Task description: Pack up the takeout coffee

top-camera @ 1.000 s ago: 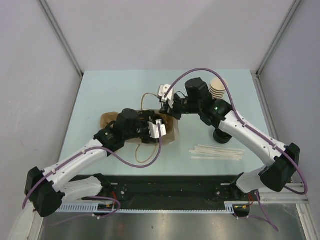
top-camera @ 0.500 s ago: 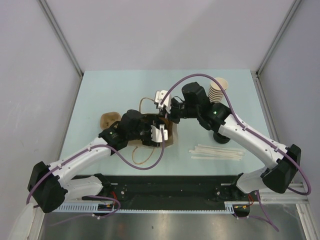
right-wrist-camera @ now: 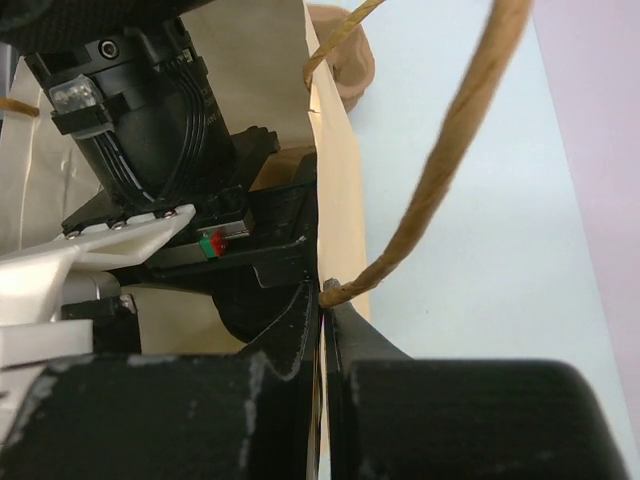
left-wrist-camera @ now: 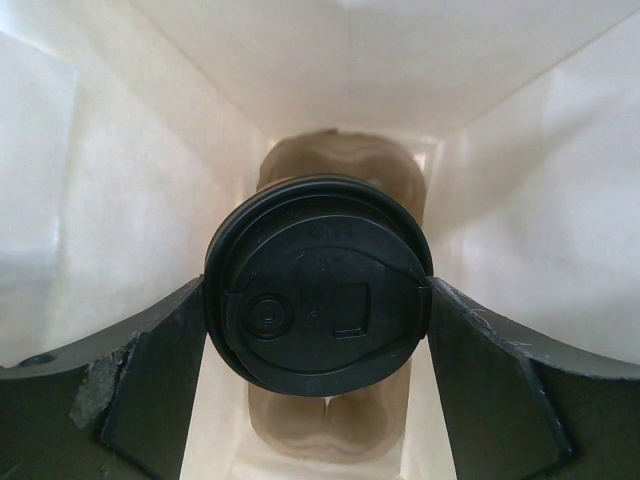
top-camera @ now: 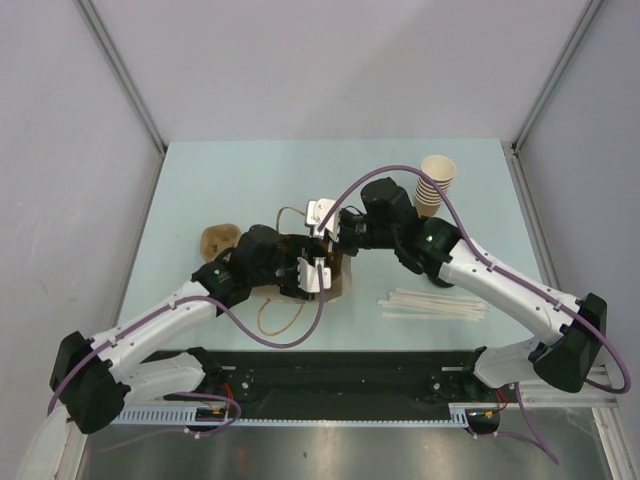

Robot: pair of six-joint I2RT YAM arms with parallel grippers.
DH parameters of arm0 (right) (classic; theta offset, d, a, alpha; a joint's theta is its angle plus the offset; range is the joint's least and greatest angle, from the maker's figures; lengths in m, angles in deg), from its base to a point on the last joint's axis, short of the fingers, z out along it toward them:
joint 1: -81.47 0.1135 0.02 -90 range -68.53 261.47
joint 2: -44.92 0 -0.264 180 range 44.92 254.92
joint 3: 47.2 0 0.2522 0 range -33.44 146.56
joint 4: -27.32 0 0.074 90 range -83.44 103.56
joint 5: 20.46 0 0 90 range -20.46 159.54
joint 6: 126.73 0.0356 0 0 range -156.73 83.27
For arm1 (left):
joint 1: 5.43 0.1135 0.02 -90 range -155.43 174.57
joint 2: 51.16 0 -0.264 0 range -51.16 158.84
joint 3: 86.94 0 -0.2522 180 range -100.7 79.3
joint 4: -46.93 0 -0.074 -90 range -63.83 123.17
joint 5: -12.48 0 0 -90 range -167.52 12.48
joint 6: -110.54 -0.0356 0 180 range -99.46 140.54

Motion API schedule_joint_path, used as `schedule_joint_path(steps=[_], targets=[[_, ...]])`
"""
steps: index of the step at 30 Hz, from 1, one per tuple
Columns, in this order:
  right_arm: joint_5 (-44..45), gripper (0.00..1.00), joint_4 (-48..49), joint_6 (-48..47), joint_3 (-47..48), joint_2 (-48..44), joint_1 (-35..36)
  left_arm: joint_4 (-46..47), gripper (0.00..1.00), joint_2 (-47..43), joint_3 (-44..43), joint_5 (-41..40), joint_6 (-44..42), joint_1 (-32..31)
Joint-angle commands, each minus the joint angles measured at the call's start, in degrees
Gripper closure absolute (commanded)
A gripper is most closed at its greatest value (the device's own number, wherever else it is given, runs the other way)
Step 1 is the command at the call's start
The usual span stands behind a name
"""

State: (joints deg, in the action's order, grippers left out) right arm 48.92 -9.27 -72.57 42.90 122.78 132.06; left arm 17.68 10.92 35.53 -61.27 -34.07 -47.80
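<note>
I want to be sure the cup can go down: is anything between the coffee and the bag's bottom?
Nothing visible blocks it. The takeout coffee, held in the left jaws, is already inside the paper bag; beyond it only a tan moulded shape lies at the bottom.

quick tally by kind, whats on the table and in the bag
tan paper coffee cup with black plastic lid: 1
brown paper bag with twine handles: 1
brown moulded pulp cup carriers: 2, one beside the bag, one inside
stack of lidless tan paper cups: 1
bundle of pale wooden stirrers: 1
stack of black lids: 1
total: 7
</note>
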Motion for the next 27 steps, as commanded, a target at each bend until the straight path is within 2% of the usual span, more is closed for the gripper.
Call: schedule_joint_path(steps=[1,9,18,27], targets=[[-3.7,1.0,4.0,-2.7,-0.7,-2.5,0.3,-0.2,0.6,-4.0,-1.8,1.6,-3.1,-0.3],[-8.1,1.0,3.1,-5.2,-1.0,-3.1,-1.0,-3.7,0.6,-5.0,-3.9,-0.2,-7.5,-0.4],[-12.1,1.0,3.9,-6.4,-0.9,-2.5,-1.5,-3.7,0.6,0.0,-2.6,1.0,-8.3,-0.7],[-8.6,1.0,4.3,-8.9,-0.9,-2.3,-0.8,0.0,0.61,3.4,1.2,-1.5,-7.9,-1.4]])
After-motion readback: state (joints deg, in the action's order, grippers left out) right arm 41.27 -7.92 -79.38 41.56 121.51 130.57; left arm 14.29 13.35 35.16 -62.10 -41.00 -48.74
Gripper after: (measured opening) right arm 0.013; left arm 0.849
